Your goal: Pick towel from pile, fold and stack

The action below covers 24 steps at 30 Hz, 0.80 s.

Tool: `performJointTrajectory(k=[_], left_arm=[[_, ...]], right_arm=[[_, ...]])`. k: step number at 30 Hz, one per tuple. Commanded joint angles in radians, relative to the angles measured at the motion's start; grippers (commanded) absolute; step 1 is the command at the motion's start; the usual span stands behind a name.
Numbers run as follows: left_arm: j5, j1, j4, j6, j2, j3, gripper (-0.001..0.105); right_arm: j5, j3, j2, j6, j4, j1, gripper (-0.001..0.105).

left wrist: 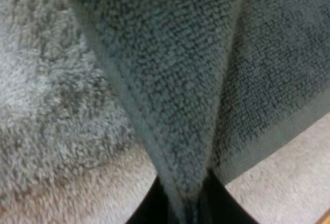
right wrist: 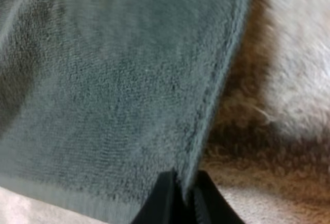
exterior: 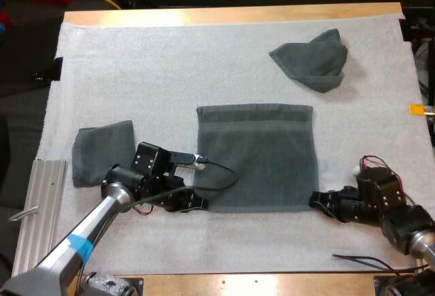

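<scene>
Towel (exterior: 257, 156) lies spread flat at the middle of the mat (exterior: 204, 58). The left gripper (exterior: 197, 203) pinches its near left corner and the right gripper (exterior: 317, 199) its near right corner; in each wrist view black fingers press the hem from both sides. This looks like the start of the first fold. The next move, I judge, calls for lifting both corners together and carrying them evenly to the far edge, so the hems meet square. A folded towel (exterior: 102, 152) lies just left of the left arm, a crumpled towel (exterior: 311, 59) well apart at the far right, and a metal rail (exterior: 39, 207) off the mat's left edge. None blocks the fold's path.
</scene>
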Motion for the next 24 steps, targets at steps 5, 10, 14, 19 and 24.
performJointTrajectory(k=[5,10,14,19,24], left_arm=[[-0.01,0.001,0.072,0.003,-0.059,-0.004,0.0],[-0.004,-0.011,0.138,0.021,-0.128,-0.004,0.0],[-0.019,-0.074,0.205,0.027,-0.18,-0.004,0.0],[-0.06,-0.142,0.263,0.006,-0.242,-0.004,0.0],[-0.084,-0.176,0.333,0.002,-0.297,-0.004,0.0]], right_arm=[[0.019,-0.074,-0.05,-0.107,0.172,0.005,0.001],[0.042,-0.105,-0.082,-0.164,0.298,0.068,0.001],[0.088,-0.105,-0.114,-0.156,0.324,0.142,0.001],[0.135,-0.105,-0.163,-0.129,0.386,0.234,0.001],[0.174,-0.105,-0.221,-0.081,0.427,0.309,0.001]])
